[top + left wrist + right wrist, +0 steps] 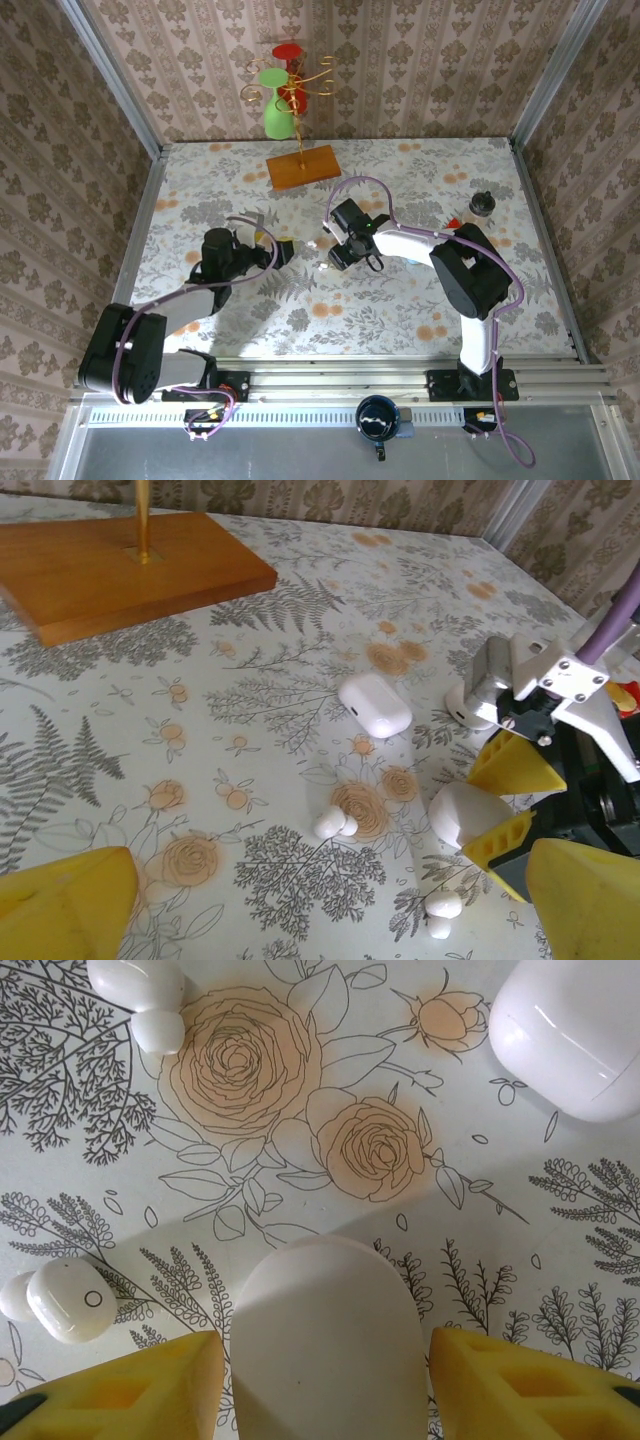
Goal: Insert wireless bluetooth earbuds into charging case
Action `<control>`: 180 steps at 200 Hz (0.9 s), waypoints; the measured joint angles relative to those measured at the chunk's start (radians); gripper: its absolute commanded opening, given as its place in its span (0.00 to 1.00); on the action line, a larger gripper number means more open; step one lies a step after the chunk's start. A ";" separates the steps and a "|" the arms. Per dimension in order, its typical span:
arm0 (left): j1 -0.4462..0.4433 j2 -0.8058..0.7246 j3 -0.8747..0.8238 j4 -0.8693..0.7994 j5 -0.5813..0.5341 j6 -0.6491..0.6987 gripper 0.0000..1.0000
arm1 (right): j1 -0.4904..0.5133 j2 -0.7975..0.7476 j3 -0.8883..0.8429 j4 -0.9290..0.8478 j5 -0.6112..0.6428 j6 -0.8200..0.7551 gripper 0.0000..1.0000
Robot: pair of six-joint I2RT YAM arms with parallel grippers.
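Right gripper (325,1360) brackets case (322,1300), one yellow finger close on each side. Thin slivers of gap show in the right wrist view, so can't tell if it's actually clamped. Left gripper (330,890) is spread wide with nothing in it, well above table (500,1260) near case.

Earbuds lie loose on table: bud (70,1300) just beside case, and second bud (135,985) farther out from case on the same side. Second case (570,1035), lid shut, sits off the other side, apart from case.

Handling guess: buds look light, hard, glossy and rounded, so likely to slip or squirt from the fingers. Best pinched gently across the fat body, not the small tip. Case also looks smooth and light and may slide when a bud is pressed in, so it wants bracing on its broad sides.
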 measured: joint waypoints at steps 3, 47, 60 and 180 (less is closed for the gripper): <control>0.000 -0.003 -0.002 0.000 -0.003 -0.002 1.00 | 0.000 0.000 0.000 0.000 0.000 0.000 0.63; 0.000 -0.017 -0.035 0.064 -0.047 -0.032 1.00 | 0.000 0.000 0.000 -0.024 -0.002 0.000 0.61; 0.000 -0.017 -0.047 0.090 -0.053 -0.041 1.00 | 0.000 0.000 0.000 -0.027 -0.001 0.000 0.59; 0.005 -0.075 0.047 -0.079 0.024 -0.006 1.00 | 0.000 -0.002 0.000 -0.060 -0.002 -0.016 0.31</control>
